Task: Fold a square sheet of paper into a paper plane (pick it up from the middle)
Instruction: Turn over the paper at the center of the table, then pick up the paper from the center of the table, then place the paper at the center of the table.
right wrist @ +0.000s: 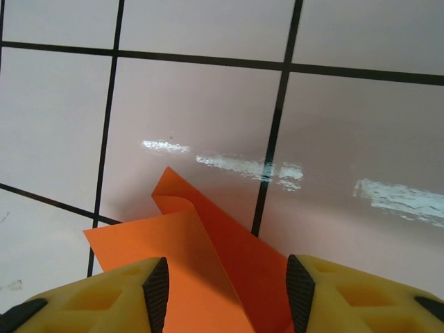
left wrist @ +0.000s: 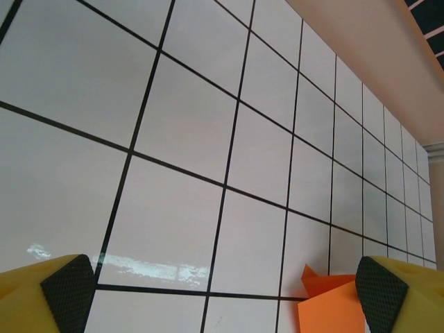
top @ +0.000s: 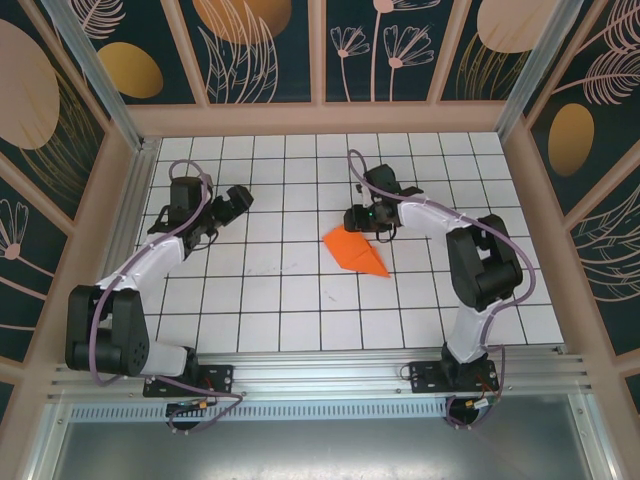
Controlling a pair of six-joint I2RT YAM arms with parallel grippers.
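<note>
Top view: orange paper, folded to a pointed wedge, lies flat on the grid table. Its tip points twd the near-right and its wide end faces away from the arm bases. R gripper sits at the paper's far edge, touching or just over it; can't tell which from here. R arm goes up from its base on the near-right of the paper, elbow bent high, w/ the forearm swung back left and the wrist tipped down at the paper. L gripper is well apart from the paper, on its left and a bit further back. L arm stretches away from its base, wrist turned twd the paper.

L wrist view: L gripper w/ fingers spread wide, nothing btwn them but table. Black pads sit at both lower corners. The paper shows low, just inside the right-hand pad and further off than the fingertips, not touching them.

R wrist view: R gripper w/ fingers parted, clear gap btwn the pads, not pinched shut. The paper runs btwn them and out ahead over the table. The top layer curls up at its far corner, w/ a second layer showing beside it. Whether the pads touch the paper: can't tell.
</note>
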